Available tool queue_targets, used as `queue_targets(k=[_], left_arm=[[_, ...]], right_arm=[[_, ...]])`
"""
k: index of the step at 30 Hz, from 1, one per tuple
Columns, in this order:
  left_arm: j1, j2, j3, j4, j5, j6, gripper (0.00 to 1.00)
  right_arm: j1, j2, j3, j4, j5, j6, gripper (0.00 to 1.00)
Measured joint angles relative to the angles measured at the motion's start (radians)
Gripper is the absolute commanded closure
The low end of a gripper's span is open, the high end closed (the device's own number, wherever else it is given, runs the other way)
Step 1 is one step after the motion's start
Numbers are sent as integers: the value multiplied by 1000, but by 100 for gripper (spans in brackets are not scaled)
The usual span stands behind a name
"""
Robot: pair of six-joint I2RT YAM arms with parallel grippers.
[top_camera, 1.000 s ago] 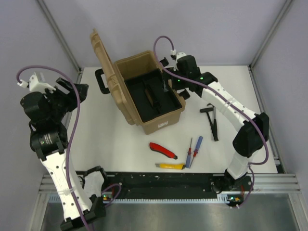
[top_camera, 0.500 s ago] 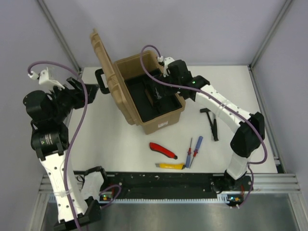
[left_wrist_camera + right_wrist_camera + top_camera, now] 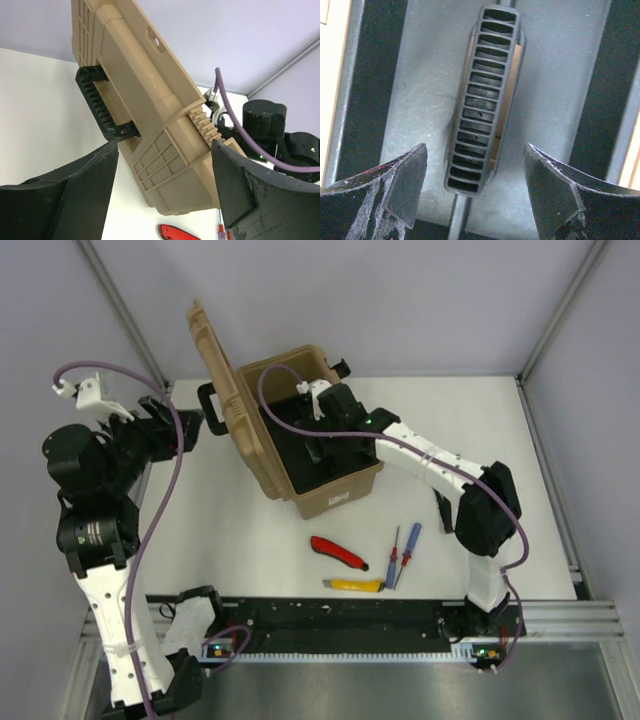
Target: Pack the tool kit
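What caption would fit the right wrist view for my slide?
Open right gripper hovers directly over the ribbed handle in the middle of the tray.

Lighting: bright, diffuse, overhead. Shadows on the white tabletop [image 3: 560, 440] are faint; the tan ribbed plastic toolbox [image 3: 335, 495] interior is dark. Right wrist view: soft.

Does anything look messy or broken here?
Nothing looks broken or spilled. The toolbox sits crooked on the table with its lid open. The red knife, yellow knife, red screwdriver and blue screwdriver lie loose in front of it, not packed yet.
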Motion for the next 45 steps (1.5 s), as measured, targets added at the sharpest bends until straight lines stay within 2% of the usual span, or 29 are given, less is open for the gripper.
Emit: queue_targets(k=[4, 6, 8, 12, 25, 35, 45], left_arm=[[-11, -2, 39, -28, -43, 17, 21], [-16, -8, 48, -35, -62, 27, 21], [-19, -12, 52, -36, -76, 32, 21], [-23, -13, 53, -45, -94, 36, 21], [-24, -63, 51, -57, -120, 37, 20], [-38, -159, 42, -39, -108, 30, 19], [-63, -158, 23, -34, -103, 11, 19]], right_arm=[[21, 43, 31, 2, 21, -8, 39], [25, 58, 40, 3, 38, -8, 49], [27, 71, 47, 4, 58, -8, 63], [32, 80, 50, 8, 109, 45, 99], [31, 75, 73, -6, 142, 41, 100], [16, -16, 210, -6, 243, 8, 100], [-144, -122, 192, -3, 285, 22, 100]])
